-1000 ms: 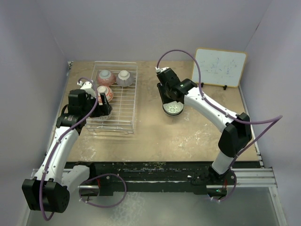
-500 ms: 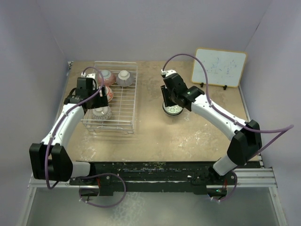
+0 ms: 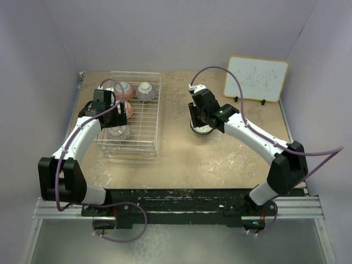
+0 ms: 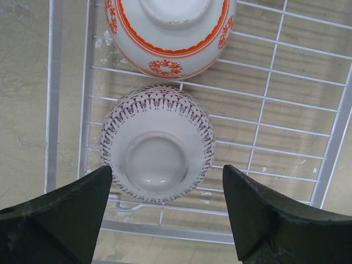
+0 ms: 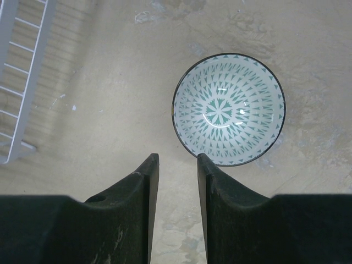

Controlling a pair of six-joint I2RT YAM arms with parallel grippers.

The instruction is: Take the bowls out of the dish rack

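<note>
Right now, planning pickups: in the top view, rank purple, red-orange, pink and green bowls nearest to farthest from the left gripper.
1. Purple bowl, below the left gripper, near end of rack.
2. Red-orange bowl, just beyond.
3. Pink bowl, rack's far end.
4. Green bowl, on the table.

Tan, scuffed tabletop enclosed by plain pale lavender walls at 9, 12 and 3 o'clock. A white framed board stands at 1 o'clock. A metal rail runs along the 6 o'clock edge. Lighting is soft and even.
</note>
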